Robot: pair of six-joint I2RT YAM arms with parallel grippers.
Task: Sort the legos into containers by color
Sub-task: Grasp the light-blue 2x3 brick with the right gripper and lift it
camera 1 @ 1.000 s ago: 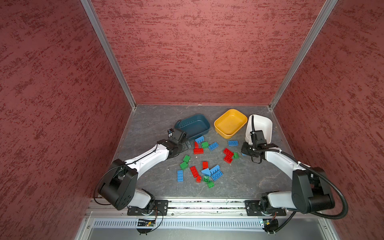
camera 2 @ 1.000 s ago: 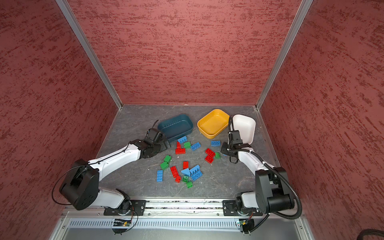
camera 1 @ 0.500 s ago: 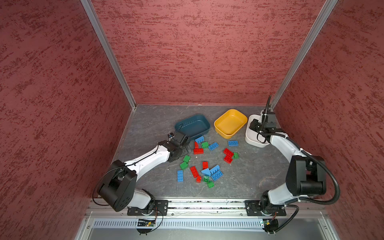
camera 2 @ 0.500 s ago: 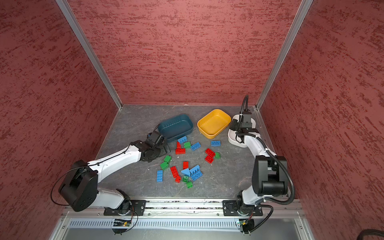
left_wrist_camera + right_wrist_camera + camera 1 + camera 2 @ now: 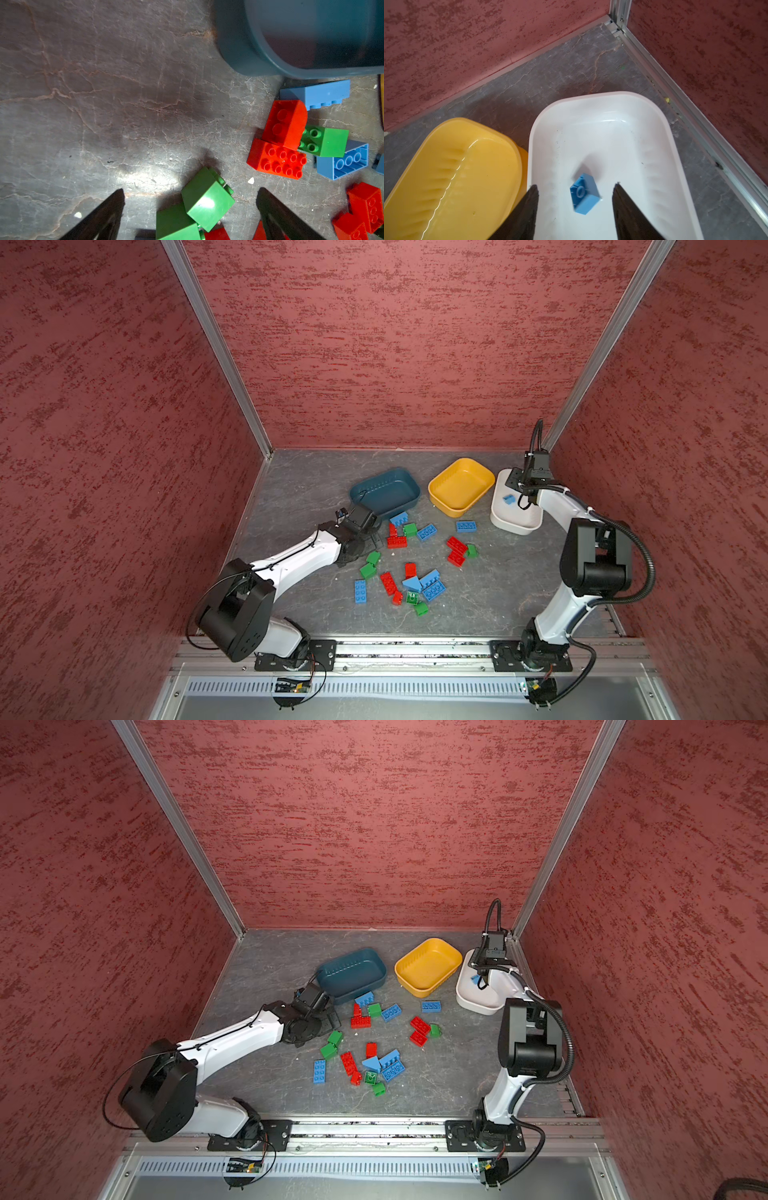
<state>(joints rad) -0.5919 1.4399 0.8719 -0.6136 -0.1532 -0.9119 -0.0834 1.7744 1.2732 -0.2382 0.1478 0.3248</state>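
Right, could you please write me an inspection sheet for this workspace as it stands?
Surface: dark grey stone-patterned tabletop with a few pale flecks.
Job's things: dark teal-blue plastic tub and yellow plastic tub, both apparently empty; white plastic tub holding one light blue brick; red, green and light blue studded bricks loose on the tabletop.
Clutter: nothing seen.
Grippers: left gripper open astride a green square brick, no contact visible; right gripper open above the white tub.
Cables: black corrugated hose looping off the right arm; no snag seen.
Surroundings: red textured walls on three sides; aluminium rail in front.
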